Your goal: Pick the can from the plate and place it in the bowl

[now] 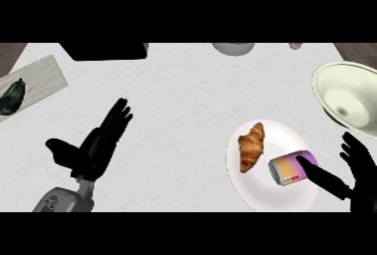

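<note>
Can (pixel 291 169) lies on plate (pixel 276 199), croissant (pixel 251 146) at its 9 o'clock. Right hand (pixel 361 172) spread, thumb touching can. Left hand (pixel 94 144) spread. Bowl (pixel 327 82) at 1 o'clock.

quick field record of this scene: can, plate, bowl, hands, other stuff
can: lying on its side on the plate, right of the croissant
plate: white, lower right
croissant: on plate's left part
bowl: right edge, holds nothing visible
right hand: open, thumb touching the can
left hand: open, resting at left
eggplant: on board, far left
</note>
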Motion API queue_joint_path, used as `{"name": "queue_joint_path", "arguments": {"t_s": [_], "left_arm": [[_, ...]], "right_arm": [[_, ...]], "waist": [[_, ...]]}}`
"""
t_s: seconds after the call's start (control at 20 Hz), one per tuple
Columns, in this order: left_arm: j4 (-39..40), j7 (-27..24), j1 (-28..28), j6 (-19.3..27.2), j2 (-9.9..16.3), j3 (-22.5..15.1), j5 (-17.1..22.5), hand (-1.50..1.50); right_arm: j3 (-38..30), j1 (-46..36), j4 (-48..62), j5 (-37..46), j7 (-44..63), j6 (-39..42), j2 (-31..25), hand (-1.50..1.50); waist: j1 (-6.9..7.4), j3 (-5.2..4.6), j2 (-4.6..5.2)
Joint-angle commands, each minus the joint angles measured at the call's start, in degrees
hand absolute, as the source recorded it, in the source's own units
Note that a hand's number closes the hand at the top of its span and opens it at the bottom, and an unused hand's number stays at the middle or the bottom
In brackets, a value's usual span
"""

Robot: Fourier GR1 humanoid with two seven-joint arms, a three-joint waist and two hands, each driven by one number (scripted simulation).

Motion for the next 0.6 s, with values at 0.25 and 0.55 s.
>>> {"name": "queue_joint_path", "arguments": {"t_s": [0.25, 0.55], "left_arm": [[-1.1, 2.5, -1.9, 0.5, -1.6, -1.5, -0.3, 0.00], [-1.6, 5.6, -5.3, 0.0, -2.2, -1.7, 0.2, 0.00]], "right_arm": [[2.7, 0.1, -11.4, 8.0, 36.0, 15.5, -16.3, -1.50], [3.2, -8.8, -14.6, -0.7, 53.5, 25.7, -17.5, -1.50]], "waist": [[2.38, -0.23, 0.53], [4.04, 0.18, 0.89]]}}
